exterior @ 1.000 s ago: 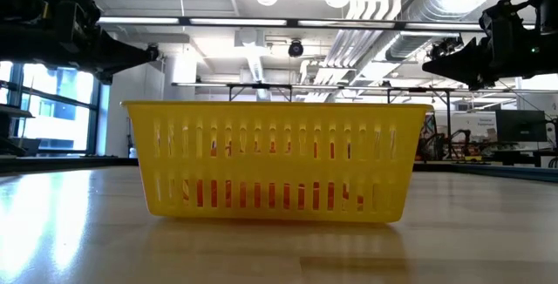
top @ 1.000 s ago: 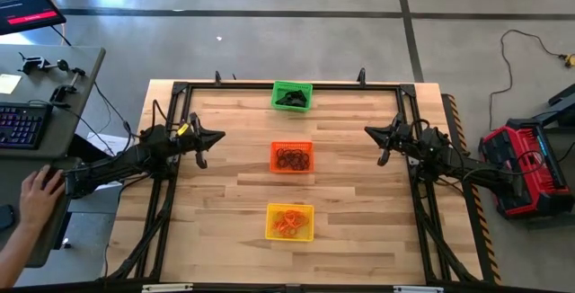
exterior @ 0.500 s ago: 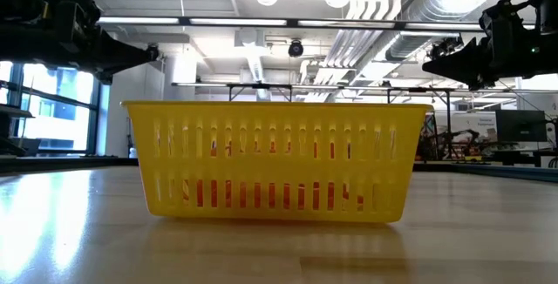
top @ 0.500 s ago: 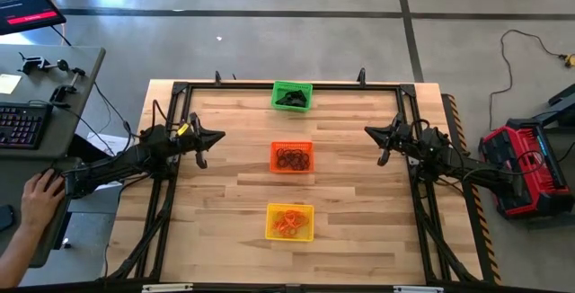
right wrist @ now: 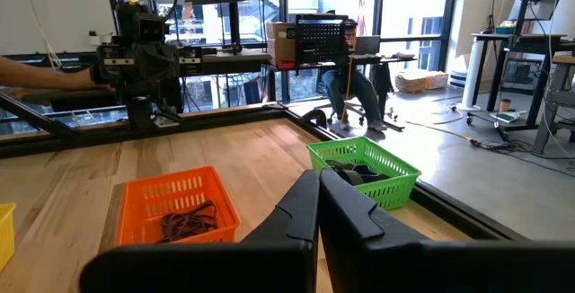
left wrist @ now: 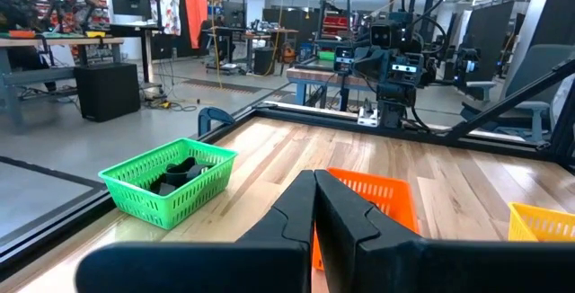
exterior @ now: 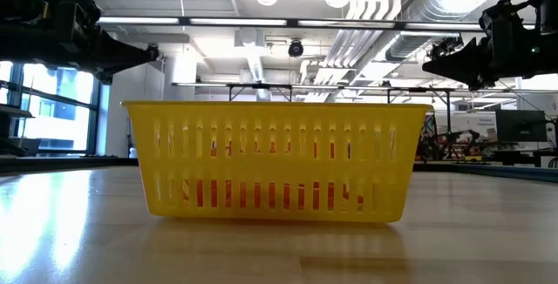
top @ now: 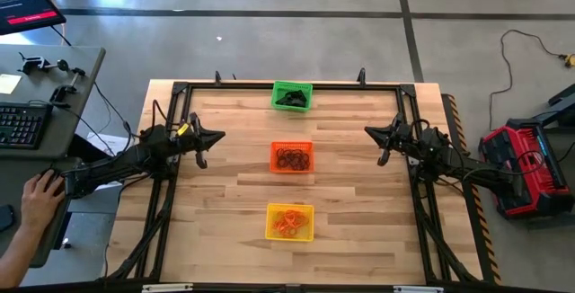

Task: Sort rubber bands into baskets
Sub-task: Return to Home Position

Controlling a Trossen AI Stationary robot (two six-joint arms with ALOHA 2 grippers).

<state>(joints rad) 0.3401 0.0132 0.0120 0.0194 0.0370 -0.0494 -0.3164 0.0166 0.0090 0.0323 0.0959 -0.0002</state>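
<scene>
Now: left gripper [top: 219, 136] hangs over the left edge of the table [top: 359, 212], pointing inward. Its fingers [left wrist: 292, 217] are pressed flush together, nothing between them. Right gripper [top: 367, 131] mirrors it over the right edge, its fingers [right wrist: 301, 208] likewise closed tight and empty. Both are well apart from the baskets.

Three baskets stand in a line down the table's middle. Green basket [top: 292, 95] is at one end by the frame rail, orange basket [top: 292, 157] in the centre, yellow basket [top: 289, 222] at the other end, closest to the low camera. Thick black bands [left wrist: 175, 174] lie in the green one. Thin dark bands [right wrist: 184, 221] lie in the orange one. Orange bands [top: 288, 222] are heaped in the yellow one.

A person's hand [top: 40, 194] rests at a desk [top: 63, 68] left of the table, near a keyboard [top: 20, 124].
</scene>
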